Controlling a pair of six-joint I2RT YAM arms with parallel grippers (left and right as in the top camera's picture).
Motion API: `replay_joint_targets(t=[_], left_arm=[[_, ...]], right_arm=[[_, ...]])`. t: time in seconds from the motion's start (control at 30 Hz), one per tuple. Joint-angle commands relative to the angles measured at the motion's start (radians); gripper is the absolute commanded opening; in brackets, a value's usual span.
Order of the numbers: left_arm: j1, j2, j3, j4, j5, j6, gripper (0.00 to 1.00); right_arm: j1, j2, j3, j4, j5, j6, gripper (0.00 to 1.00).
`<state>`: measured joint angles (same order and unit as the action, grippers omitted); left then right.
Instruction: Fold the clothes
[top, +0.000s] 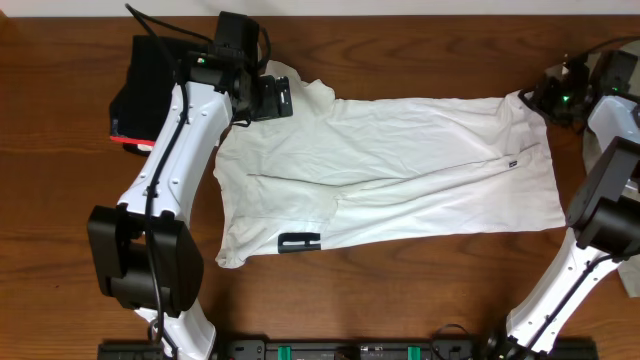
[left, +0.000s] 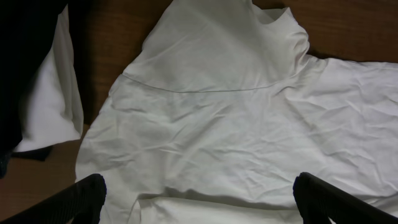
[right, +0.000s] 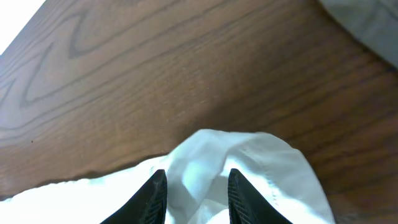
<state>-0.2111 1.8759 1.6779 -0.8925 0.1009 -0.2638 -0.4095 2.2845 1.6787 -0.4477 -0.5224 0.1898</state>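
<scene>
Your white T-shirt (top: 400, 170) lies on the table (top: 380, 300) with seemingly one lengthwise fold made and more outstanding; left gripper (left: 199, 208) jaws wide above it, right gripper (right: 194, 193) jaws narrow about its corner, grip unconfirmed.

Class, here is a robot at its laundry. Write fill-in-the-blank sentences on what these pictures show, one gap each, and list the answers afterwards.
1. The white T-shirt lies spread on a table made of ___.
2. The left gripper hangs over the T-shirt with its jaws wide ___.
3. The black garment has a ___ edge.
4. The fingers of the right gripper straddle a fold of the ___.
Answers: wood; open; red; T-shirt.
</scene>
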Motion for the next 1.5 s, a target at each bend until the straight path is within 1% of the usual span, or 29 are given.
replay_joint_targets(t=[0.0,0.3,0.43,0.5,0.6,0.77,0.83,0.9,0.97,1.03,1.13,1.33,1.47], left_arm=[[0.003,0.001,0.01,-0.004,-0.012,0.009,0.98],[0.003,0.001,0.01,-0.004,-0.011,0.009,0.98],[0.003,0.001,0.01,-0.004,-0.012,0.009,0.98],[0.003,0.002,0.01,-0.004,-0.012,0.009,0.98],[0.003,0.001,0.01,-0.004,-0.012,0.009,0.98],[0.003,0.001,0.01,-0.004,-0.012,0.009,0.98],[0.003,0.001,0.01,-0.004,-0.012,0.009,0.98],[0.003,0.001,0.01,-0.004,-0.012,0.009,0.98],[0.003,0.001,0.01,-0.004,-0.012,0.009,0.98],[0.003,0.001,0.01,-0.004,-0.012,0.009,0.98],[0.003,0.001,0.01,-0.004,-0.012,0.009,0.98],[0.003,0.001,0.01,-0.004,-0.011,0.009,0.98],[0.003,0.001,0.01,-0.004,-0.012,0.009,0.98]], right_arm=[[0.01,-0.001,0.013,-0.002,-0.004,-0.011,0.31],[0.01,-0.001,0.01,-0.003,-0.003,-0.011,0.31],[0.012,0.0,0.004,-0.001,0.002,0.006,0.29],[0.014,0.0,0.001,0.003,0.004,0.041,0.27],[0.013,0.0,0.001,0.003,0.029,0.082,0.21],[0.013,0.0,0.001,0.003,0.063,0.087,0.13],[0.013,0.0,0.001,0.007,0.063,0.087,0.12],[0.014,0.0,0.001,0.013,0.063,0.087,0.14],[0.015,0.0,0.001,0.016,0.062,0.096,0.18],[0.016,0.0,0.001,0.017,0.062,0.125,0.23],[0.015,0.0,0.0,0.016,0.063,0.182,0.25],[0.018,0.0,-0.007,0.012,0.061,0.271,0.24],[0.018,0.0,-0.021,0.023,0.051,0.29,0.21]])
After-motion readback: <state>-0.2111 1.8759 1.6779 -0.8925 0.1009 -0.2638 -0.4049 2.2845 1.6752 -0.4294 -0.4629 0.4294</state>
